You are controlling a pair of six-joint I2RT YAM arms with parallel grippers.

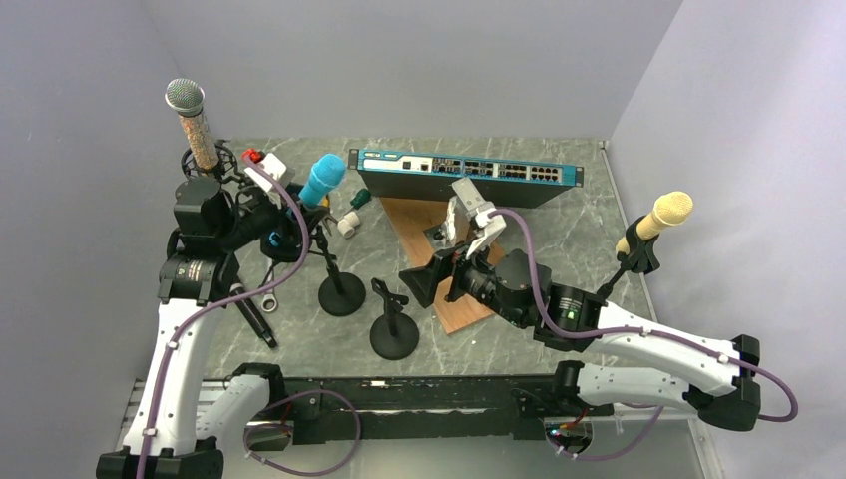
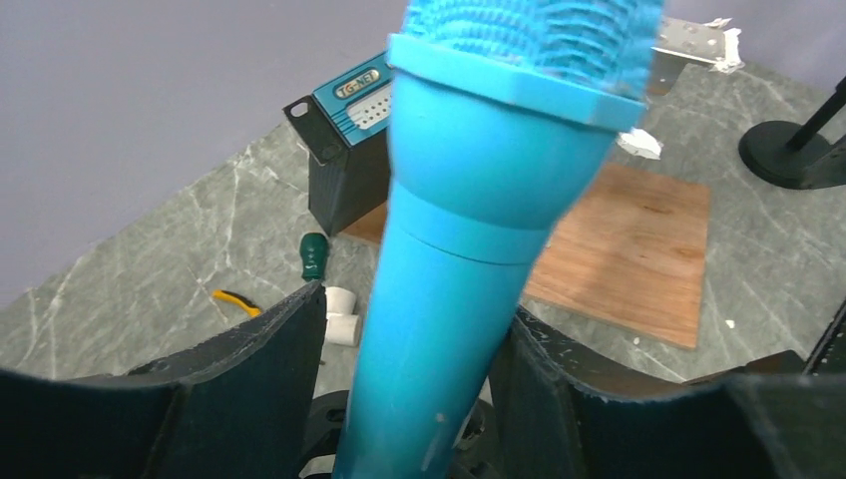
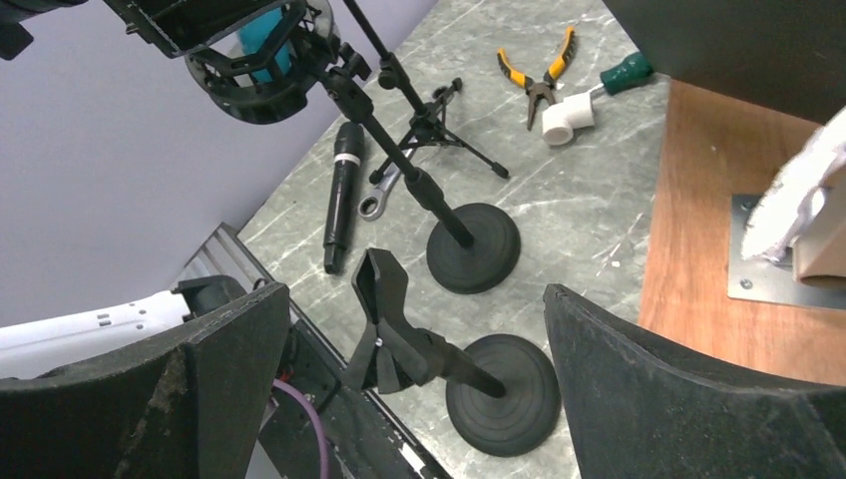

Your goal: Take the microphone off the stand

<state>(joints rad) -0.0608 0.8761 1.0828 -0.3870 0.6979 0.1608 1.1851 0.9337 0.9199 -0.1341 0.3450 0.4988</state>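
Note:
A blue microphone (image 1: 322,180) stands tilted in a black shock mount (image 3: 264,60) on a round-based stand (image 1: 341,294). My left gripper (image 1: 279,228) is around the microphone body just above the mount. In the left wrist view the blue microphone (image 2: 469,249) fills the space between the fingers of the left gripper (image 2: 414,309). The right finger lies against it and a small gap shows at the left finger. My right gripper (image 1: 424,281) is open and empty, and in its wrist view it (image 3: 414,299) hovers over an empty clip stand (image 3: 499,389).
A silver-headed microphone (image 1: 190,120) stands at far left and a yellow one (image 1: 663,215) at right. A black microphone (image 3: 339,200), wrench (image 1: 254,296), pliers (image 3: 544,75) and white pipe fitting (image 3: 569,120) lie on the table. A network switch (image 1: 469,175) and wooden board (image 1: 419,225) lie behind.

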